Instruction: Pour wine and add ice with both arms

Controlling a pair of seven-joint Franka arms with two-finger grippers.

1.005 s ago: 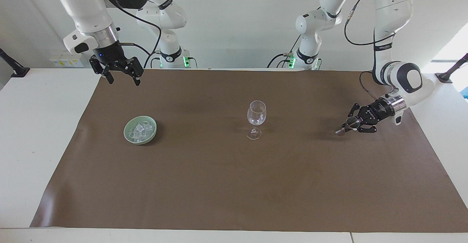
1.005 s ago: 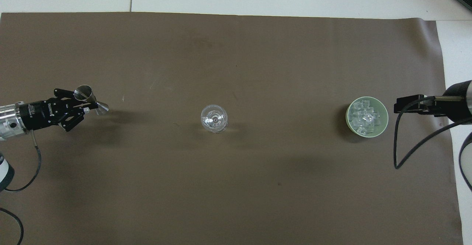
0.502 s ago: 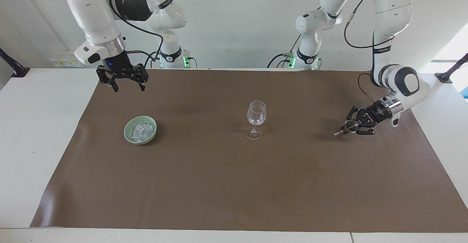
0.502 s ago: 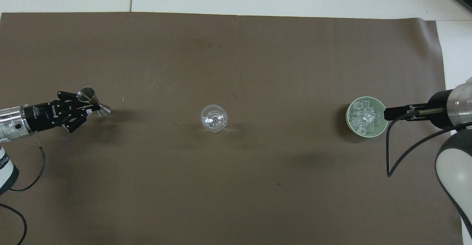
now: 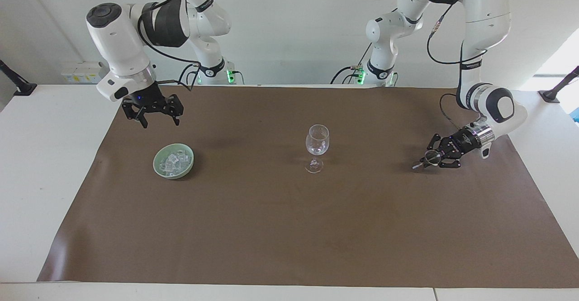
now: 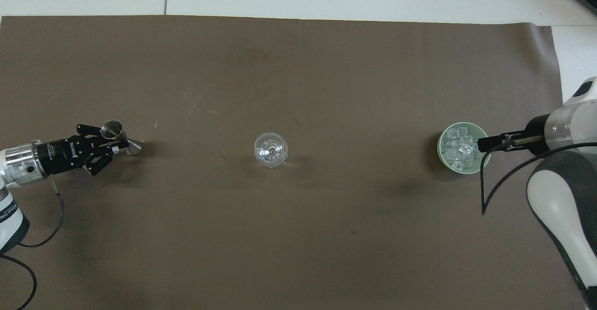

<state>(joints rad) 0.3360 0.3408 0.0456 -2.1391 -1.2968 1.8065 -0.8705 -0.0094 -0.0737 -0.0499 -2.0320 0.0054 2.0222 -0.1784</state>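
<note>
Presently catalogued, three items on or over the brown mat (image 5: 289, 228) covering the surface.

Item: ice (image 5: 173, 162), small clear cubes heaped in a pale green bowl (image 5: 158, 164) toward the right arm's end. Likely slick, hard and light; best pinched singly across flat faces, from the top of the heap.

Item: wine glass (image 5: 317, 141), upright at mid-mat, well apart from the bowl; bowl of the glass appears empty. Judged fragile and easily tipped.

Item: metal jigger (image 6: 114, 134), a double cone, stiff and smooth; contents cannot be told.

Left pincer (image 5: 432, 158): clamped on the jigger's waist, low over the mat at the left arm's end.

Right pincer (image 5: 159, 119): fingers apart, empty, raised above the mat, not yet down at the bowl.
</note>
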